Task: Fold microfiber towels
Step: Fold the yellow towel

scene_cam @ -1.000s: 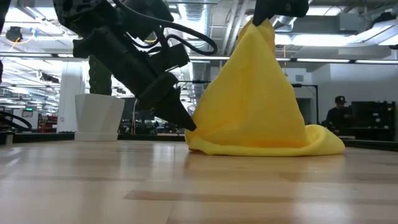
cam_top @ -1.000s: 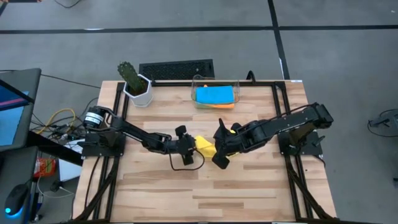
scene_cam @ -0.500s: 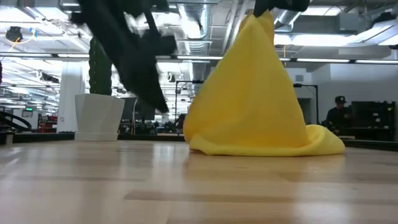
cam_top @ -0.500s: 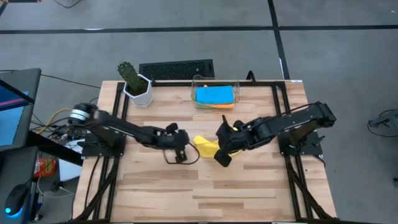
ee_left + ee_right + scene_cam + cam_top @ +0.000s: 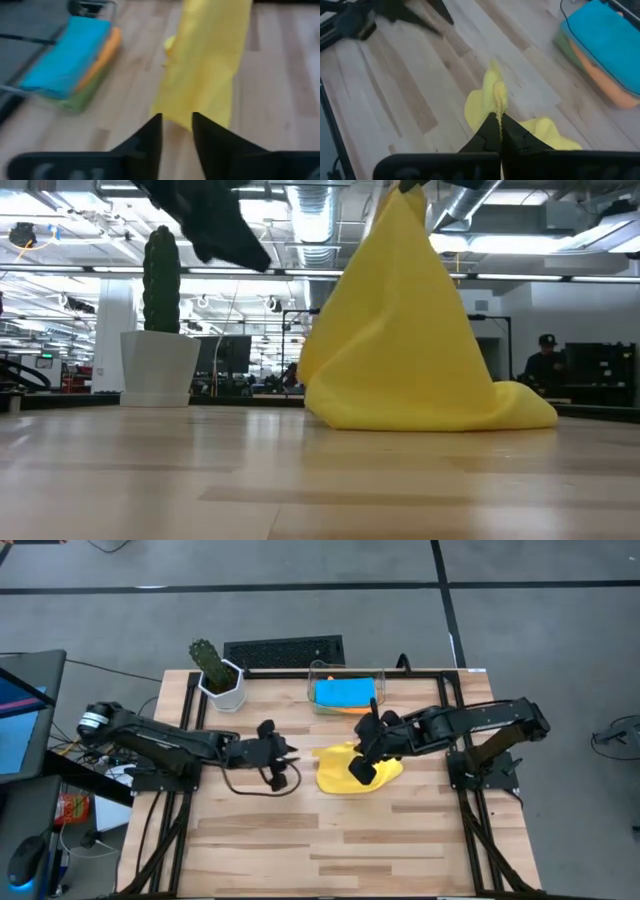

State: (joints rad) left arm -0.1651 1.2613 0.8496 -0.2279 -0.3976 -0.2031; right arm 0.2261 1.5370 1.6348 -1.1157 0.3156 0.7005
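- Holding one corner of the yellow towel (image 5: 345, 772), the right jaws (image 5: 499, 131) stay clamped and lift it into a tent; its hem rests on the tabletop (image 5: 400, 840).
- Left jaws (image 5: 176, 131): now withdrawn from the towel, slightly apart, empty.
- Blue, orange and green towels sit folded in the bin (image 5: 318, 672).
- Judgement: the left grasp was missed; regrasp the free corner.

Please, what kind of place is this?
Probably a robotics lab or workshop: a wooden workbench on a metal frame, exposed ceiling ducts, and a person at workstations behind.
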